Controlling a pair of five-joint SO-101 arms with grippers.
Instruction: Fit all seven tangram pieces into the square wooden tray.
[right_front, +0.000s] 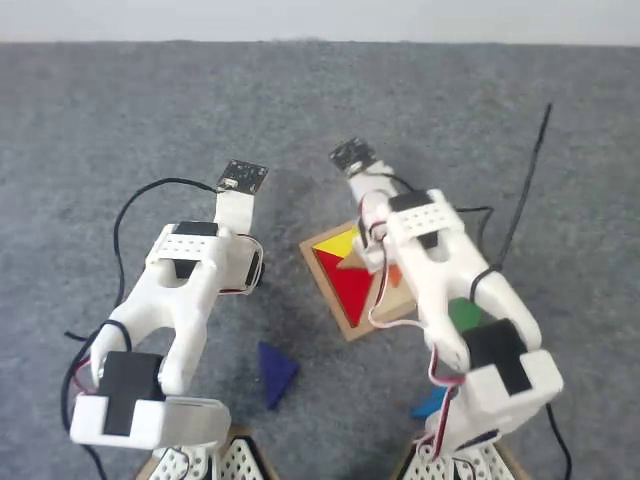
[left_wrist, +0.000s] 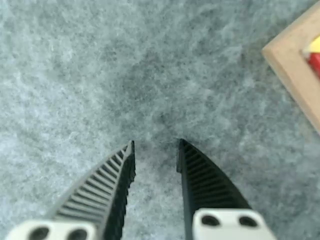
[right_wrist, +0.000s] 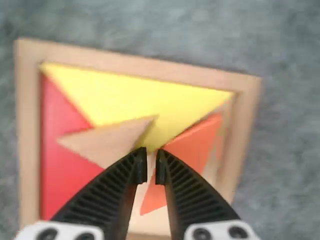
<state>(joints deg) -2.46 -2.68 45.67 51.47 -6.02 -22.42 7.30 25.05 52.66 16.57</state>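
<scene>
The square wooden tray (right_front: 340, 318) lies on the grey carpet under the right arm. It holds a yellow triangle (right_wrist: 145, 100), a red triangle (right_wrist: 55, 170), an orange piece (right_wrist: 195, 142) and a tan wooden triangle (right_wrist: 107, 140) resting partly over the red one. My right gripper (right_wrist: 150, 164) hangs over the tray's middle, shut, with nothing seen between its fingertips. My left gripper (left_wrist: 155, 147) is open over bare carpet beside a tray corner (left_wrist: 292, 70). A dark blue triangle (right_front: 275, 370) lies on the carpet in front of the tray.
A green piece (right_front: 463, 313) and a light blue piece (right_front: 430, 403) lie partly hidden under the right arm near its base. A black cable (right_front: 525, 190) runs along the carpet to the right of the tray. Open carpet stretches behind both arms.
</scene>
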